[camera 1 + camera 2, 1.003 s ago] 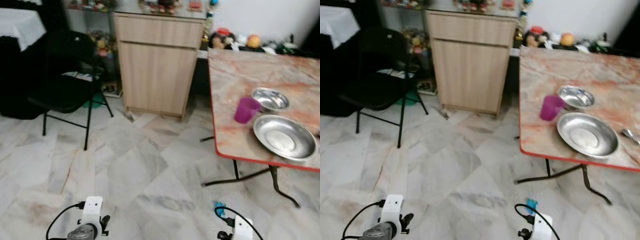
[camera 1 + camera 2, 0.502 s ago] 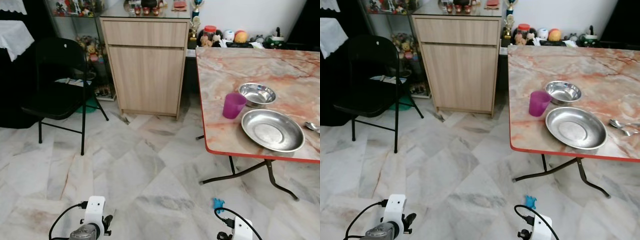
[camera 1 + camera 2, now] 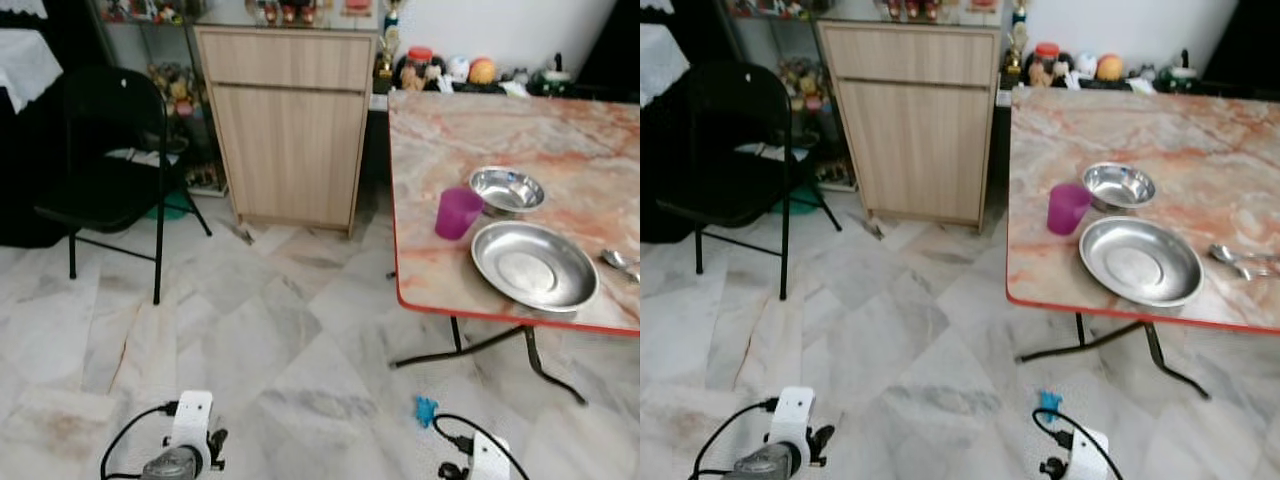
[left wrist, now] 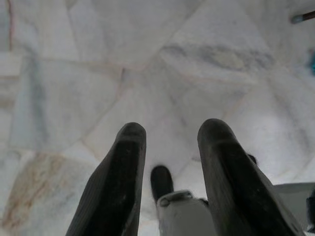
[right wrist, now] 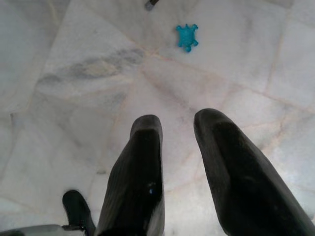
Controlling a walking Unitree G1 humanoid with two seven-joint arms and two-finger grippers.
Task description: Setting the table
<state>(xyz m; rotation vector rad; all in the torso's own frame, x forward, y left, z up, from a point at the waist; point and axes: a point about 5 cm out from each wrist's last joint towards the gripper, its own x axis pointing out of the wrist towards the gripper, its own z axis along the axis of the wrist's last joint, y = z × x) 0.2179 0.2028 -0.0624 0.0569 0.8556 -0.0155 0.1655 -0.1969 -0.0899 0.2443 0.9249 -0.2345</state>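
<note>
1. Table (image 3: 520, 150): marble-patterned top with red edging, on folding black legs, at the right of the room; carries every item of the setting.
2. Large steel plate (image 3: 534, 265): shallow, shiny, lying flat near the table's front edge. Judged light, rigid and slippery; best pinched across the raised rim, since the flat centre offers no purchase.
3. Small steel bowl (image 3: 507, 189): just behind the plate, upright, apparently empty. Same handling; rim grip from above, likely to skate on the smooth top if nudged.
4. Purple cup (image 3: 458, 213): plastic by appearance, upright, just beside the bowl and close to the plate's rim. Judged very light and easily tipped; grasp across the wall at mid-height, gently.
5. Spoon (image 3: 1238, 258): at the plate's right; thin and low, judged hardest to lift; handle the likely hold.
6. Left gripper (image 4: 170, 147): hanging low over the marble floor (image 3: 250, 330), fingers apart, holding nothing.
7. Right gripper (image 5: 179, 135): likewise low over the floor, fingers apart, empty; small blue toy (image 5: 186, 36) on the tiles ahead of it.
8. Surroundings: wooden cabinet (image 3: 290, 120) against the far wall, black folding chair (image 3: 100, 170) to its left.
9. Status, as judged: well apart from the table; approach needed before any grasp.
</note>
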